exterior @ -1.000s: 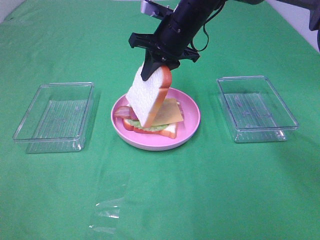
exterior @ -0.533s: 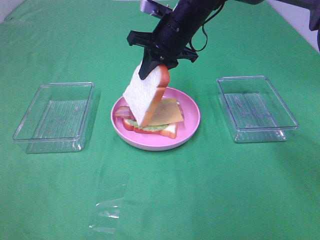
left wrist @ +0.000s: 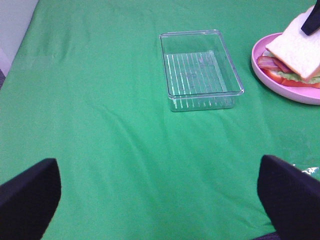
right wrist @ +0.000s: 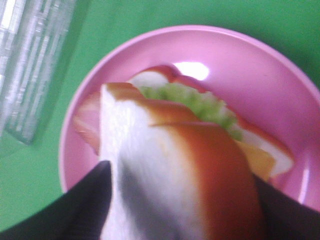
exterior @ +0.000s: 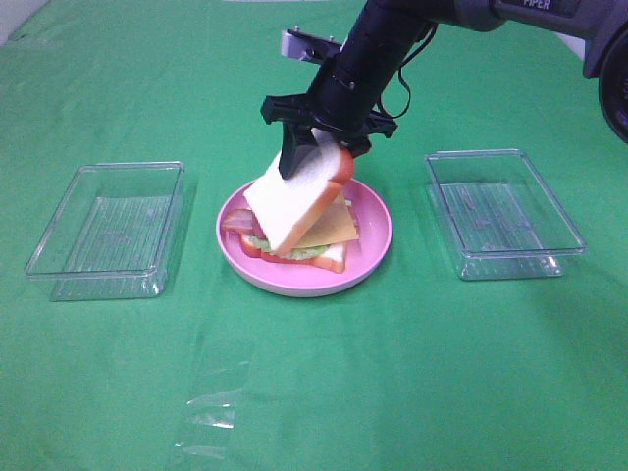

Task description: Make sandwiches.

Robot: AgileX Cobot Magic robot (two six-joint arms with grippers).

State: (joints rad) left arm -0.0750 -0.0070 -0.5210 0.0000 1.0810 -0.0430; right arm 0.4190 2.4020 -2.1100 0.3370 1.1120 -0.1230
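- A clear plastic tray (exterior: 106, 228) is seen at the left of the green worktop (exterior: 392, 373), well apart from the action.
- The left end effector (left wrist: 160, 187) is shown only by its wrist camera; its two dark fingers are spread wide over bare cloth, with nothing between them.
- A crumpled piece of clear film (exterior: 211, 402) lies near the front edge.
- On the pink plate (exterior: 378, 245) at the centre, the partly built sandwich (exterior: 314, 245) is found: bottom bread, lettuce, bacon, a red slice and cheese.
- The top bread slice (exterior: 294, 201) leans steeply, its lower edge resting on the stack and its upper crust between the fingers of the right end effector (exterior: 316, 149).
- Whether that slice is pinched or already freed cannot be told; the fingers flank it closely.
- If it is let go at this tilt, the slice could tip off toward the plate's right rim rather than lie flat, or the cheese could be pushed askew.
- A second clear tray (exterior: 502, 211) sits at the right.
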